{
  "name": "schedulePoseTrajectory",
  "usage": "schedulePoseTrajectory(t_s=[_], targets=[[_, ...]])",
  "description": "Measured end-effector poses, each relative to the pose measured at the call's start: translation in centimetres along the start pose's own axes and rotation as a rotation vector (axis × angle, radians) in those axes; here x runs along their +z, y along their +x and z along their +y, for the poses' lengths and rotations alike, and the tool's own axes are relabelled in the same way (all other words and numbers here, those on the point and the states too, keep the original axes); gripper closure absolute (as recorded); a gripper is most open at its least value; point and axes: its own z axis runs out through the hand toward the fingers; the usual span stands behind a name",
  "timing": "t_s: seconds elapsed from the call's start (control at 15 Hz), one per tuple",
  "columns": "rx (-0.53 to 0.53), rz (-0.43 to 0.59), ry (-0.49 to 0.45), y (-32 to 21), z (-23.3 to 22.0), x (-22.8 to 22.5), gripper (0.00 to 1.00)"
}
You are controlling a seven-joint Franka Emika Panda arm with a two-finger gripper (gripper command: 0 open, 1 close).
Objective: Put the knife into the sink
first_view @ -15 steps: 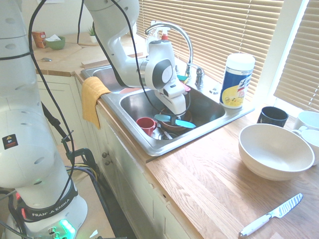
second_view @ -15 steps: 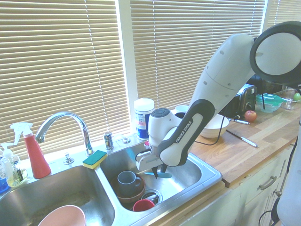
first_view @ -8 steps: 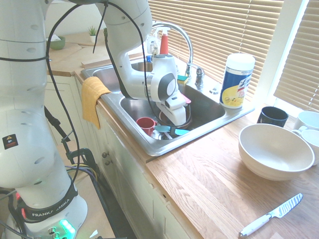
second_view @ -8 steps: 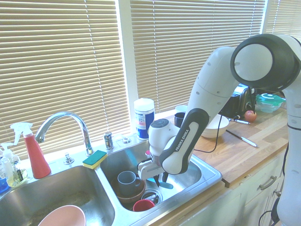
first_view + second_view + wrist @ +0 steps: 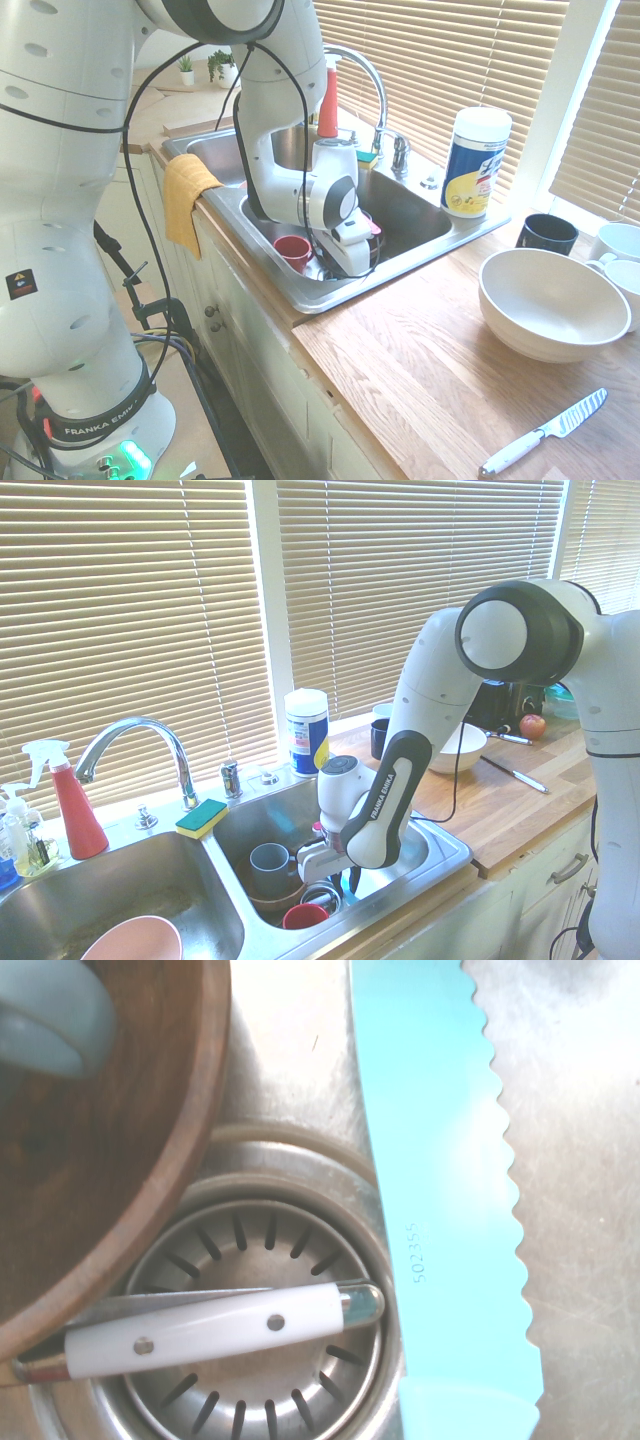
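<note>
Gripper is clamping the turquoise knife between its fingers, hovering inside the sink, right of lower center in the second exterior view.
Red cup is sitting nearby.

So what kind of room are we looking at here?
Most likely a kitchen: there's a double sink with a tall faucet, a green and yellow sponge beside it, and a mug and a turquoise knife down in the basin.
</note>
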Motion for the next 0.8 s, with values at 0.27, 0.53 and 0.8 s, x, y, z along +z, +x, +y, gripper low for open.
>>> schedulePoseTrajectory(t_s=[0.27,0.53,0.8], targets=[[-0.004,0.004,0.006,0.6,-0.2,-0.2,0.0],[-0.021,0.017,0.037,0.5,-1.2,-2.4,0.0],[-0.066,0.035,0.057,1.3,-2.1,-10.0,0.0]])
